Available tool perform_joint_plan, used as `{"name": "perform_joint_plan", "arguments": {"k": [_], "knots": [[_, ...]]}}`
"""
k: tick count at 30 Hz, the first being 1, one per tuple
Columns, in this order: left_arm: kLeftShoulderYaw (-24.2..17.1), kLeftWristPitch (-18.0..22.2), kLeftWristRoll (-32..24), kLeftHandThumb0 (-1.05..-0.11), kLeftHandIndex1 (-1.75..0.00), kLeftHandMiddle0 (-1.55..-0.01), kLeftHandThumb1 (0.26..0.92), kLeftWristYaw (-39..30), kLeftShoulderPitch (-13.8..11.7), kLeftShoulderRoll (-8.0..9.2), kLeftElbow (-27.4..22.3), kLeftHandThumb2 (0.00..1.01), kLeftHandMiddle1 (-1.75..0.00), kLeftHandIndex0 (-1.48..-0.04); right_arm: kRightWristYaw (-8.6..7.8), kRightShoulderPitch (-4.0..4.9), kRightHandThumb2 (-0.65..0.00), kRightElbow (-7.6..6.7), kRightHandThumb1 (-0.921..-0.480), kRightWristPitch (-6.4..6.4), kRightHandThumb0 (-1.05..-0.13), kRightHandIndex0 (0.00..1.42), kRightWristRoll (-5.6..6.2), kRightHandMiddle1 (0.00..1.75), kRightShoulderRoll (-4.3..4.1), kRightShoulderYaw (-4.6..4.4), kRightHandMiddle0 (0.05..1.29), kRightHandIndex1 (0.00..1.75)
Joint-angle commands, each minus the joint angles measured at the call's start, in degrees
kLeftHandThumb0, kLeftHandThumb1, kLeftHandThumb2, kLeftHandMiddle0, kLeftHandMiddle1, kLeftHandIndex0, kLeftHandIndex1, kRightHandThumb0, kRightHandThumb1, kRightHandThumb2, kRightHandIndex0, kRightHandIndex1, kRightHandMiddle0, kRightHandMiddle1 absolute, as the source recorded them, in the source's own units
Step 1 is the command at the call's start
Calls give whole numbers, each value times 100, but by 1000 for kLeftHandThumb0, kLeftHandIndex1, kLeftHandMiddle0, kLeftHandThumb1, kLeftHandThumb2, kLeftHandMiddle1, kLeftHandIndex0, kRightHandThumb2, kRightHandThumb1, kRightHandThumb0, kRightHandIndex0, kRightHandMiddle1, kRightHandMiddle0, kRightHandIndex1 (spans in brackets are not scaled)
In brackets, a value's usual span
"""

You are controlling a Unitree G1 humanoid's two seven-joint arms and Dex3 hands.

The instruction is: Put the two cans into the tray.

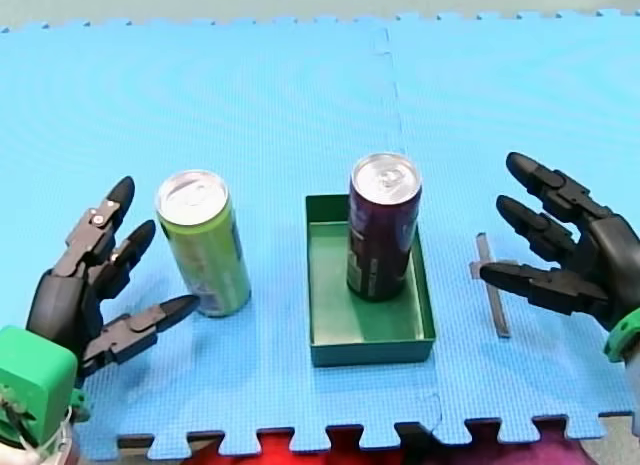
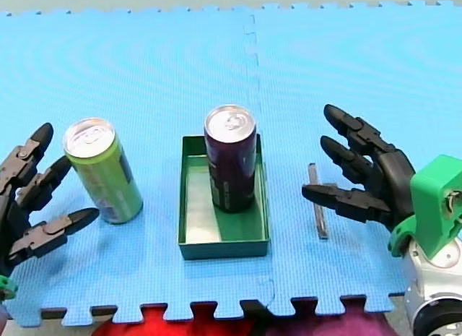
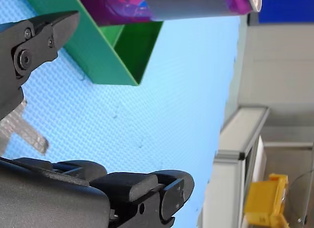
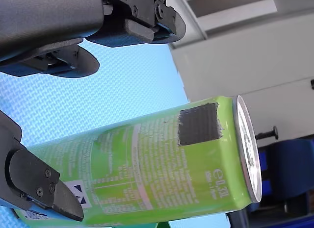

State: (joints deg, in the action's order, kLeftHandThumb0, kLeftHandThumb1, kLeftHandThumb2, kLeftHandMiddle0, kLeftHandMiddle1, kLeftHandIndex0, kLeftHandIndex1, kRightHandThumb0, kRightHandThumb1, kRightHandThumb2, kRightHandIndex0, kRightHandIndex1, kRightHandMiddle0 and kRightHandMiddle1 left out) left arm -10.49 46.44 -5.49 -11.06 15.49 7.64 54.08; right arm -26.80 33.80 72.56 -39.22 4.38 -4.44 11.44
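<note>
Cans at different stages in the head views: purple can [image 1: 382,235] upright inside the green tray [image 1: 372,351], toward its far end; green can [image 1: 205,247] upright on the blue mat [image 1: 250,105], just left of the tray and apart from it. Left hand [image 1: 95,285] empty, held above the mat just beside the green can, thumb tip close to its base, contact not clear. Right hand [image 1: 565,260] empty too, on the far side of the tray, next to a grey strip [image 1: 493,300] stuck on the mat. From the first wrist view: black fingers [image 3: 142,193] gripping nothing, with the tray wall, the purple can and the grey strip beyond them. From the second wrist view: green can [image 4: 157,174] lying between black fingers [image 4: 34,184] on either side, not clamped. Judged from this: one can delivered, second one about to be grasped. Next move likely for the left hand: close firmly around the middle of the green can, lift above the tray wall, carry across, set down in the free near half without knocking the purple can.
</note>
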Motion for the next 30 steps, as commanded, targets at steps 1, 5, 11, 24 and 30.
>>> {"name": "perform_joint_plan", "arguments": {"k": [1, 5, 11, 24, 30], "knots": [[-4, 25, -16, -1048, -3, -415, 641, 6, 49, -7, 33, 0, -9, -227, -16, 6, 0, -7, -643, 8, -844, 403, 32, 0, -23, 23, 362, 0], [1, -18, -23, -1048, -3, -420, 640, 3, 108, -30, 45, 0, -10, -229, -1, 12, 0, -9, -644, 15, -848, 403, 27, 0, -20, 22, 363, 0], [8, -33, -8, -1048, -3, -423, 641, 16, 180, -42, 127, 1, -10, -231, 78, 16, -1, -10, -647, 5, -857, 405, -3, 1, -17, 5, 364, 1], [158, -81, 104, -1048, -4, -428, 649, -19, 278, -60, 161, 3, -9, -235, 241, 27, -1, 6, -652, -21, -861, 412, -68, 0, -34, -41, 366, 2], [223, -186, 126, -1048, -4, -431, 653, -101, 266, -30, 74, 4, -9, -239, 265, 38, -1, 8, -655, -18, -854, 413, -79, 0, -40, -44, 365, 2]]}}
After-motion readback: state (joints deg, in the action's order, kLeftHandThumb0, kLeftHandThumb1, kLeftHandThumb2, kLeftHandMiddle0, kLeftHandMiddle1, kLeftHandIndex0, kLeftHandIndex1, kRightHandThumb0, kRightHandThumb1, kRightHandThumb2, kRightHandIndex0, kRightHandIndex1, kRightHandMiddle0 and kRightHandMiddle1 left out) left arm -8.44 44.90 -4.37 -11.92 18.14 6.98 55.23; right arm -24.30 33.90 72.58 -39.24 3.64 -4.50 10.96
